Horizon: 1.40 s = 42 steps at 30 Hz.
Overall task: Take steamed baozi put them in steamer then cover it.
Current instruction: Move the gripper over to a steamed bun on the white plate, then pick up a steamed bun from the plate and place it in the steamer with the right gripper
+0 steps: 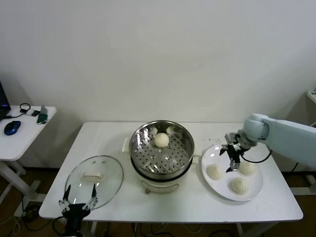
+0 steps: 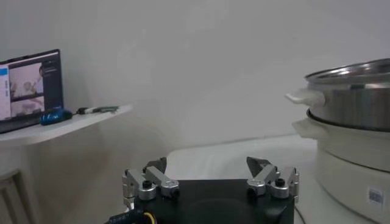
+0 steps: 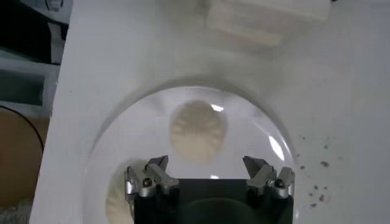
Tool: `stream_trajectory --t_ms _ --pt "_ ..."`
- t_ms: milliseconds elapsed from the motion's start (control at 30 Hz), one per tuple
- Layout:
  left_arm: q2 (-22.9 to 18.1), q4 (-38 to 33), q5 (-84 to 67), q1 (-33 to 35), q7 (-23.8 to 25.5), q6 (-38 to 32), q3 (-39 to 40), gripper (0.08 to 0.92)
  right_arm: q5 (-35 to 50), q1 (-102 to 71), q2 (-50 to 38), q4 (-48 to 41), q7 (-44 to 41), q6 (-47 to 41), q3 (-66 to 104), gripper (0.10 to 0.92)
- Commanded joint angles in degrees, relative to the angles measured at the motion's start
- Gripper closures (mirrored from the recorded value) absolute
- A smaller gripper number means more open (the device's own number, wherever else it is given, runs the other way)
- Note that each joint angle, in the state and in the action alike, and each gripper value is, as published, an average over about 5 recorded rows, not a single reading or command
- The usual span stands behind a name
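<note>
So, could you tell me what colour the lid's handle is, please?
White; the lid's handle shows best in the head view.

The right gripper [image 1: 232, 158] hangs over the plate [image 1: 220, 189], fingers spread; one baozi [image 3: 197, 131] lies just beyond the fingertips [image 3: 160, 163], between them. A second baozi [image 3: 120, 204] sits beside the one finger. In the steamer [image 1: 183, 136], well to the left of those fingers, lies one baozi [image 1: 161, 139]. The left gripper [image 1: 78, 197] stands at the table's [image 1: 113, 133] near edge, its open fingers reaching over the cover's [image 1: 111, 185] near rim.
</note>
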Motion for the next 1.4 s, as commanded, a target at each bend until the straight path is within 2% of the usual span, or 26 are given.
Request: stream_trajectory --t_ms 33,800,1133,1400 --pt "0.0 0.3 0.0 0.6 0.0 -0.3 -0.2 0.177 -1.7 -9.0 3.3 -4.7 1.4 -1.6 6.8 0.203" --pt "0.1 0.9 0.0 0.8 -0.1 -0.6 -0.4 0.177 -1.8 -9.3 5.5 -6.8 -1.0 -1.3 7.2 0.203" --pt "0.4 0.0 0.7 1.2 -0.9 0.3 0.1 0.177 -1.3 -7.5 5.2 -6.3 -2.6 -1.2 6.9 0.263" --pt "-0.2 -0.3 1.2 1.5 -1.0 0.4 0.7 0.177 1.9 -2.0 4.3 -5.4 -2.4 -1.6 4.5 0.27"
